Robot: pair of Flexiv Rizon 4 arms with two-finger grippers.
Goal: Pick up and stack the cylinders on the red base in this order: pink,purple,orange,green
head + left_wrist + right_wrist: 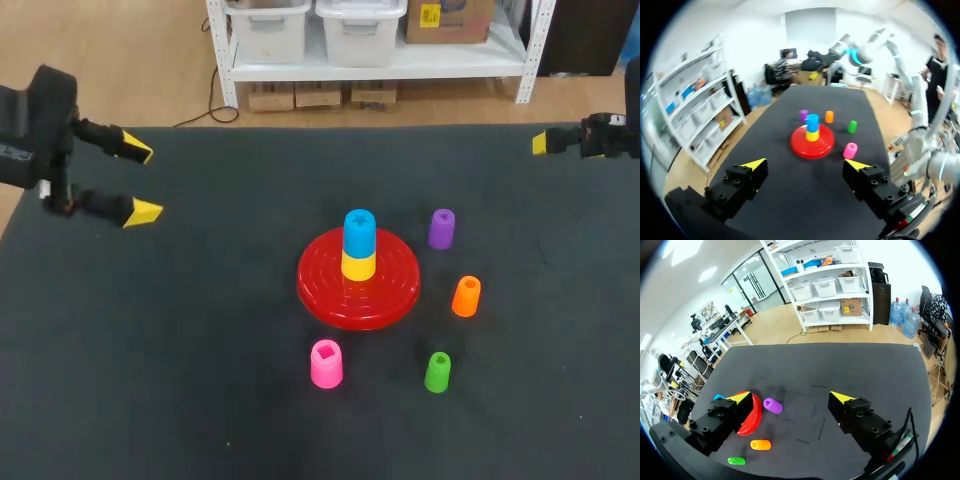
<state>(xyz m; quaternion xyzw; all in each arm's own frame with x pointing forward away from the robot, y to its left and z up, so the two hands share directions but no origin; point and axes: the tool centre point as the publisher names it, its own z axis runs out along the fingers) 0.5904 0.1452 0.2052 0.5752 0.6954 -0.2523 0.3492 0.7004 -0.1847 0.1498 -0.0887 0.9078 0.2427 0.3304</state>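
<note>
Gaping wide: left gripper [806, 165], right gripper [790, 397].

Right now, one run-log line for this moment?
stage: nothing picked | left gripper open | right gripper open | red base: yellow cylinder, blue cylinder atop | loose: pink cylinder, purple cylinder, orange cylinder, green cylinder

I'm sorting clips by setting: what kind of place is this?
Probably a robot test bench: a black-covered table, an open left hand and open right hand, and a red base with a pink cylinder beside it.
</note>
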